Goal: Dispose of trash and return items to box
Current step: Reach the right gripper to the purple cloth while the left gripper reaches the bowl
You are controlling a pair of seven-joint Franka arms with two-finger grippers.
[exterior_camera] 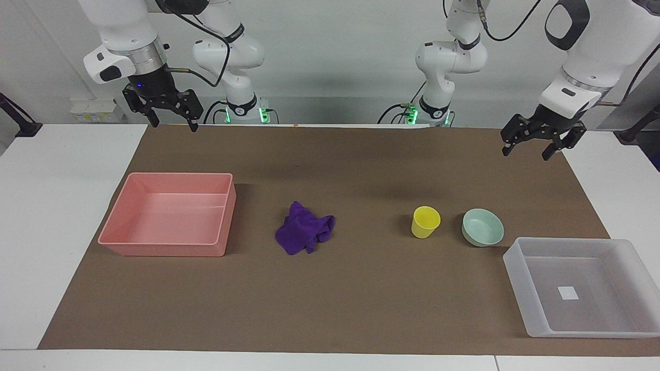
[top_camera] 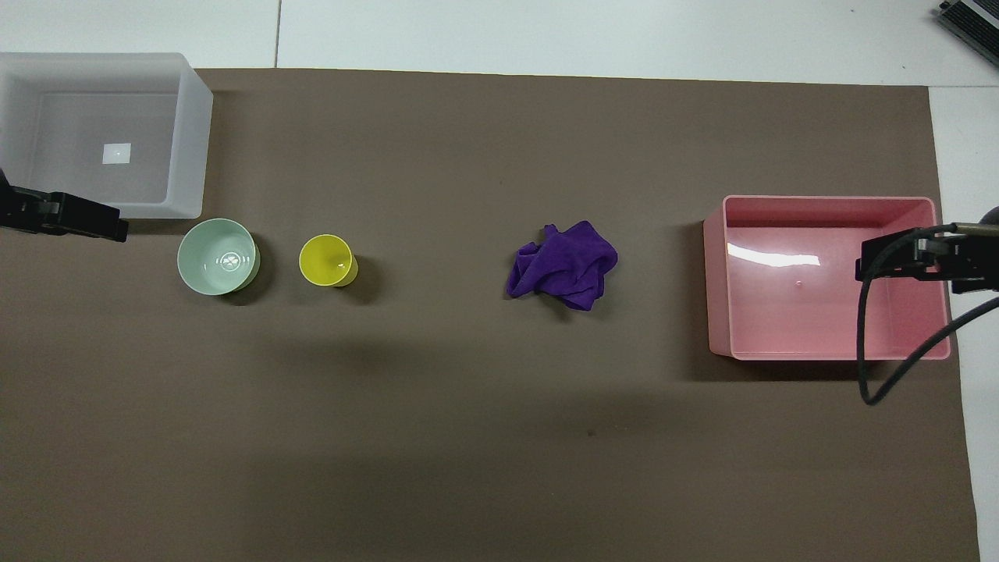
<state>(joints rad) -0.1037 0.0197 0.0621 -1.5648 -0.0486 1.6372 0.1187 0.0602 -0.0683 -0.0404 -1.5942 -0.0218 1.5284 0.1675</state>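
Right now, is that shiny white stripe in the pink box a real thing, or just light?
Just light, most likely: in the overhead view a bright glare streak lies across the floor of the pink bin; in the facing view only a faint pale line shows there. The purple rag gives no glare, only a soft shadow beside it.

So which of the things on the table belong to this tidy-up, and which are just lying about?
Part of the job:
- purple rag, the trash, beside the pink bin
- yellow cup
- mint-green bowl
- translucent tray, where cup and bowl go
- pink bin, likely for the trash

Just there:
- brown mat

Both tools, left and right, hang open and hold nothing.
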